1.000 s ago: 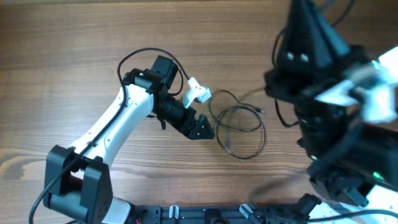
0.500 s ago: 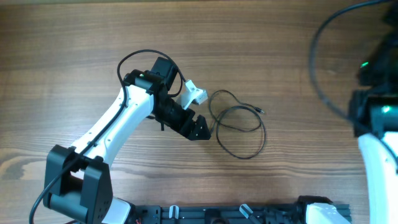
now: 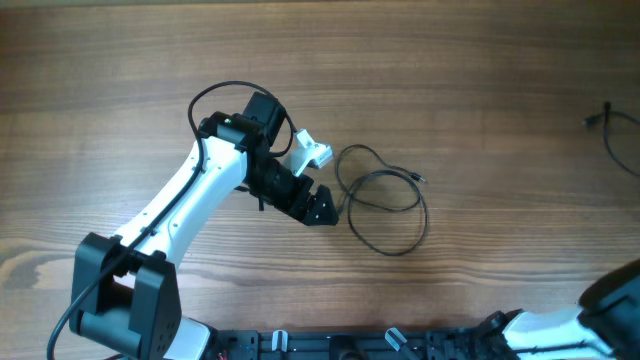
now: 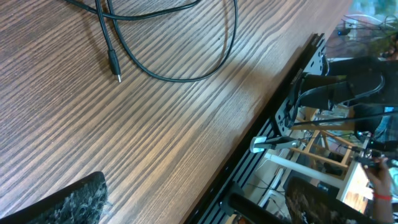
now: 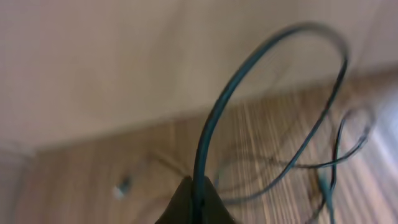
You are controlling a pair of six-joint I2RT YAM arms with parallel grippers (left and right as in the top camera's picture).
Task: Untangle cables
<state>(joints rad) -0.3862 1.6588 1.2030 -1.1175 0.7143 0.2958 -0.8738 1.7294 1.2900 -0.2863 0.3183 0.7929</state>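
One thin dark cable (image 3: 385,208) lies in loose loops on the wooden table, its small plug (image 3: 420,178) at the right. My left gripper (image 3: 325,208) is open and empty, just left of these loops. In the left wrist view (image 4: 193,205) the cable (image 4: 180,79) and a plug end (image 4: 115,65) lie ahead of its spread fingers. My right gripper (image 5: 198,193) is shut on a second thin cable (image 5: 205,134) that arcs up from the fingers; the view is blurred. That gripper is outside the overhead view, where only a bit of this cable (image 3: 606,140) shows at the far right edge.
The table's front edge with a black rail (image 4: 292,118) runs close behind the left gripper's reach. The right arm's base (image 3: 600,310) sits at the bottom right corner. Blurred thin strands (image 5: 298,165) hang or lie below the right gripper.
The right arm has swung out of the overhead view to the right, taking its cable along. The left arm has hardly moved.
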